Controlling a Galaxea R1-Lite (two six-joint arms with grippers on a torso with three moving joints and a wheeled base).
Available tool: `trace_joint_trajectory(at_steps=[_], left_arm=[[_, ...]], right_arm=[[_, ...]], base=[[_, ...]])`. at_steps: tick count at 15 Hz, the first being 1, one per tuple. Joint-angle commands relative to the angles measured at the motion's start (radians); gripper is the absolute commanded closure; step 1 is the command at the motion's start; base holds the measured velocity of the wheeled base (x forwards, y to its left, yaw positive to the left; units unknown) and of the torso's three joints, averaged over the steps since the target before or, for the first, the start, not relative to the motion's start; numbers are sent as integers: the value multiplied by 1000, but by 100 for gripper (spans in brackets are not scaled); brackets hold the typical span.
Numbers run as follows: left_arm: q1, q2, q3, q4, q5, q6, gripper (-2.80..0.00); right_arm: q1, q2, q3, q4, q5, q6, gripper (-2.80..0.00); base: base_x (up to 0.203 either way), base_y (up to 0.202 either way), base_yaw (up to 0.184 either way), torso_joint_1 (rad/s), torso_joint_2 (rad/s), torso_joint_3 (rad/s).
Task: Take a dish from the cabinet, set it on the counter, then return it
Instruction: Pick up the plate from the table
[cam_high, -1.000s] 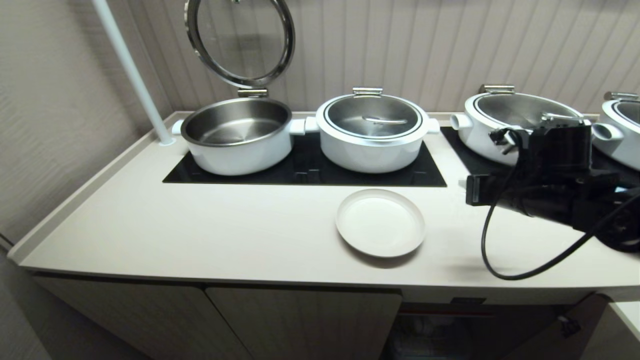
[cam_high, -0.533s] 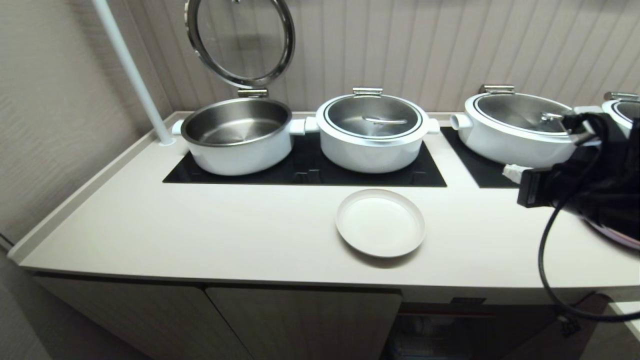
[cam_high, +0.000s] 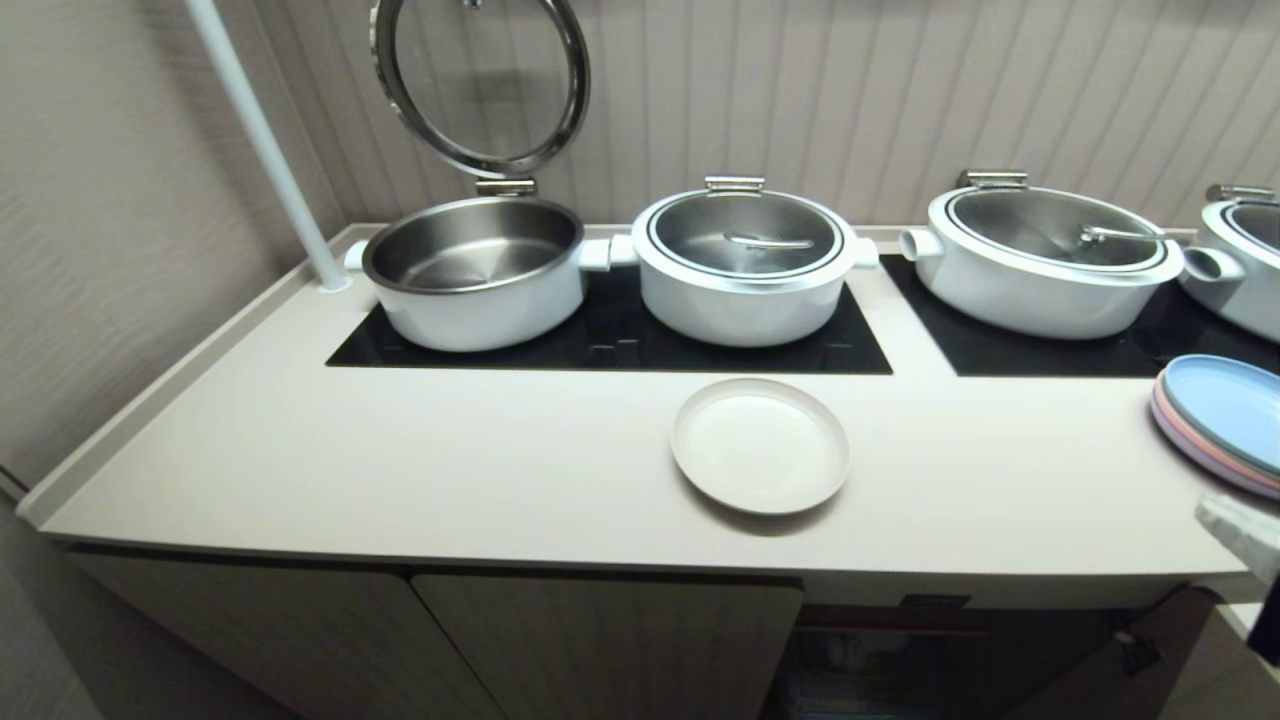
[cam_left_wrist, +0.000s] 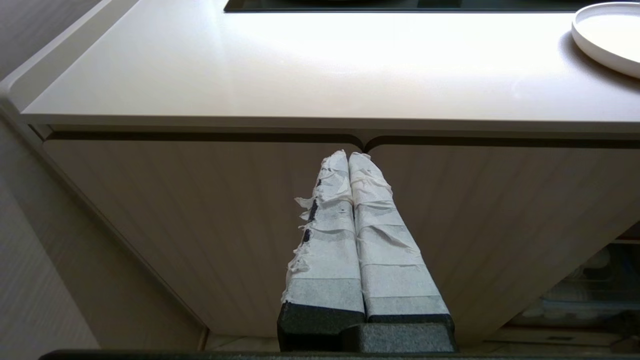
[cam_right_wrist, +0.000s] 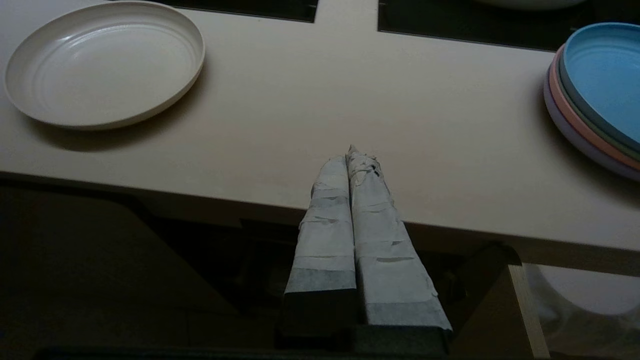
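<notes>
Our right pincer (cam_right_wrist: 350, 152), empty and pressed together, has pulled back off the counter (cam_high: 400, 470); the off-white plate (cam_high: 760, 445) sits near its front edge, awaiting return.

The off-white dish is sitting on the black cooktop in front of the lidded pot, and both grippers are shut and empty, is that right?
Not quite. The dish sits on the cream counter, just in front of the cooktop, as the head view shows. The rest stands: left gripper and right gripper are shut and empty.

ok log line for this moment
stage: dish set on counter, not yet returned | right gripper: shut, empty, at counter front edge | left gripper: shut, parked by cabinet doors
</notes>
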Motion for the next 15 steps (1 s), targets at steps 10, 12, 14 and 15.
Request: trace_joint_trajectory(at_steps=[10, 12, 14, 15], left_arm=[[0, 0, 0, 0, 0, -1, 0], [0, 0, 0, 0, 0, -1, 0], [0, 0, 0, 0, 0, -1, 0], [0, 0, 0, 0, 0, -1, 0]], right_arm=[[-109, -660, 195, 452, -6, -49, 0], [-96, -706, 195, 484, -3, -50, 0], [-86, -775, 196, 518, 18, -48, 0], [-83, -813, 194, 549, 29, -46, 0]], base=[[0, 0, 0, 0, 0, 0], [0, 0, 0, 0, 0, 0], [0, 0, 0, 0, 0, 0], [0, 0, 0, 0, 0, 0]])
